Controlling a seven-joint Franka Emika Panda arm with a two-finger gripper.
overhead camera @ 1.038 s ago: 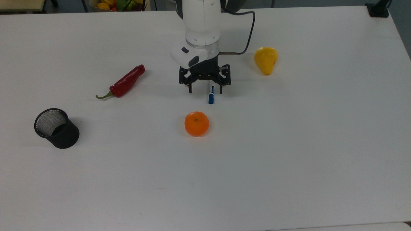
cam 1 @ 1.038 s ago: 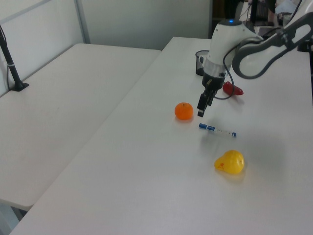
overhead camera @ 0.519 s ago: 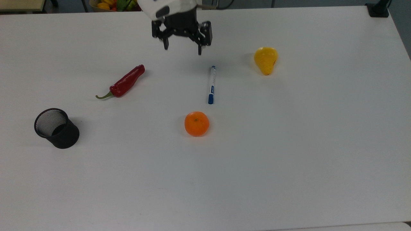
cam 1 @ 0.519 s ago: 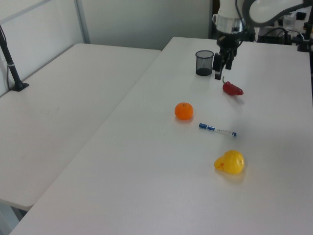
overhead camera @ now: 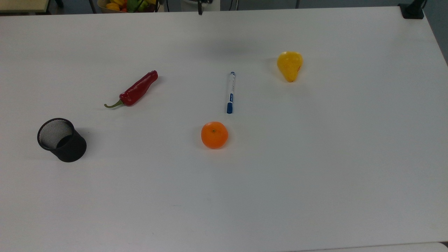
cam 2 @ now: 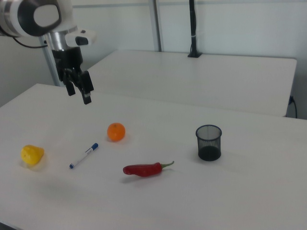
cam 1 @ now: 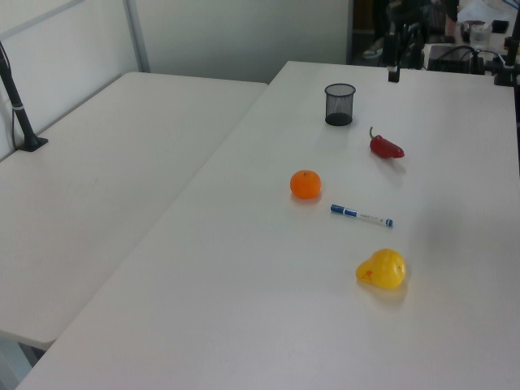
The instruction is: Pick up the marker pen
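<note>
The arm (cam 2: 29,17) is running off the right view's edge at ten o'clock. At eleven o'clock in the top view, a basket of fruit (overhead camera: 127,5) is being cropped.

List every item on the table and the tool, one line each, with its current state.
marker pen: lying flat on the table, capped, not held
red chilli: lying on its side, untouched
orange: resting on the table, apart from the pen
yellow pear: lying on its side
black mesh cup: upright, nothing seen sticking out
tool: raised above the table, open, holding nothing
</note>
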